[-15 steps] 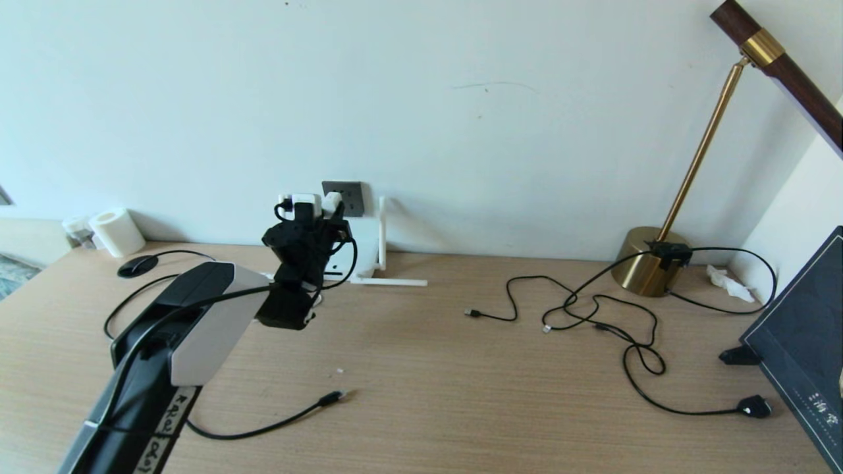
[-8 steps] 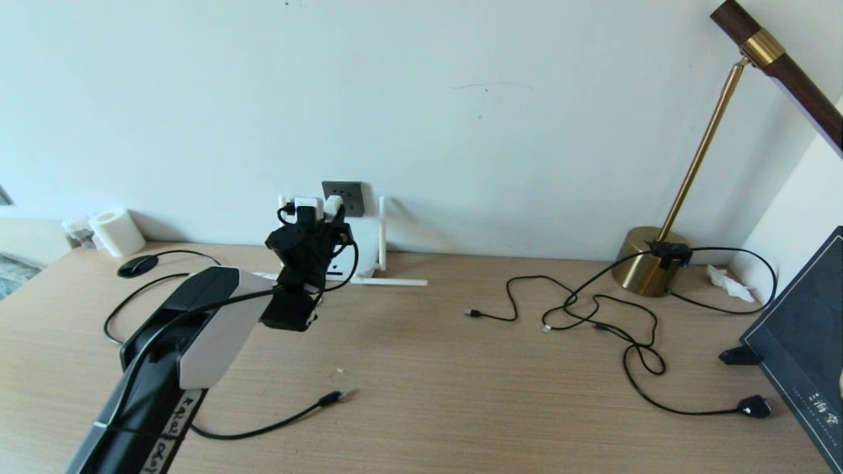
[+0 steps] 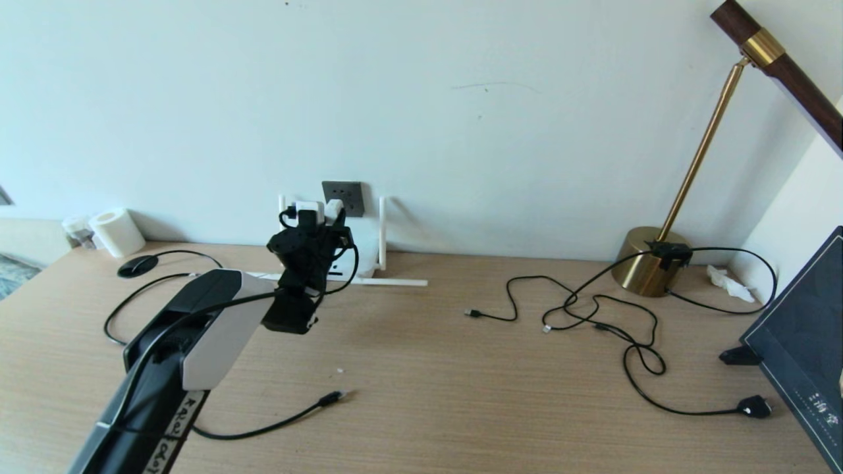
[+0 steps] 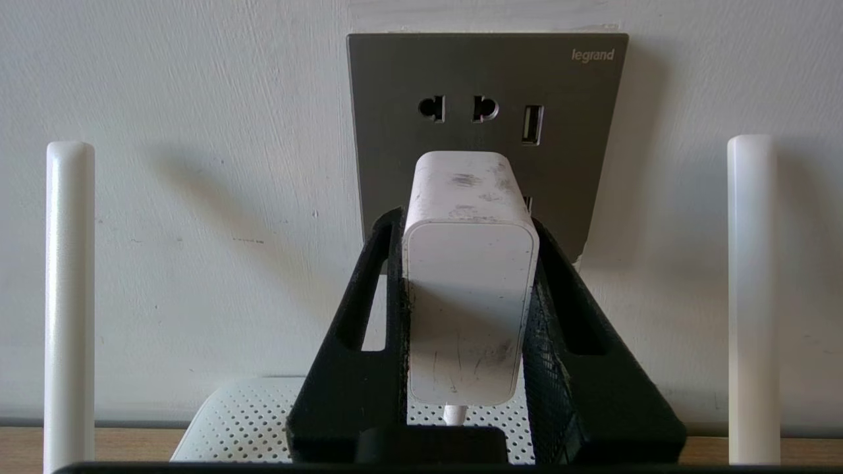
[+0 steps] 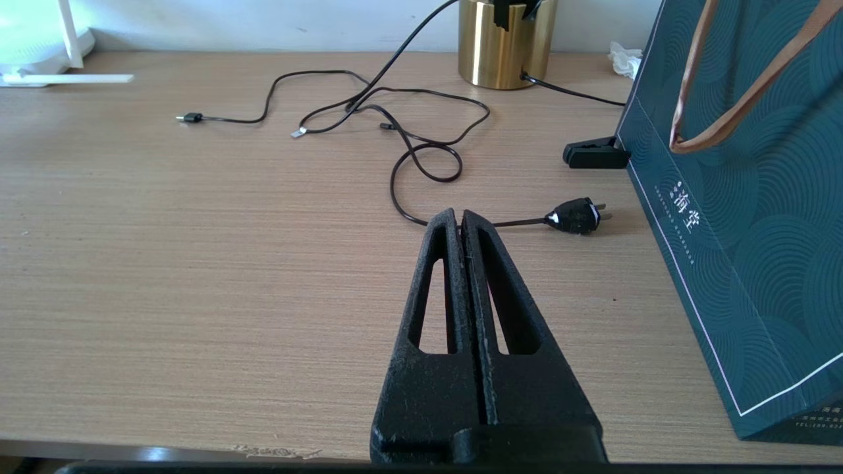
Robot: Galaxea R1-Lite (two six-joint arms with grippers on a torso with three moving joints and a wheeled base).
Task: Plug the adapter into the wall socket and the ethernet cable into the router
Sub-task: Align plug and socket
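We are holding the adapter [image 4: 469,283] by its flat sides, our left fingers [image 4: 369,316] clamped on it, just before the socket [image 4: 487,85]. It looks light, hard and smooth. Our right fingers [image 5: 490,296] are pressed together, empty.

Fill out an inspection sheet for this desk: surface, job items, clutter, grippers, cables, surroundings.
Surface: wooden desk, against a white wall.
Job's things: adapter held in front of the wall socket, on its lower part; whether it is seated cannot be told. Router below the socket, two antennas upright. Ethernet cable loose on the desk, not plugged in.
Clutter: paper roll, crumpled tissue, dark green bag.
Grippers: left gripper shut on the adapter at the wall; right gripper shut, empty, over the desk.
Cables: tangled thin black cords, one ending in a black plug.
Surroundings: brass lamp at the wall.
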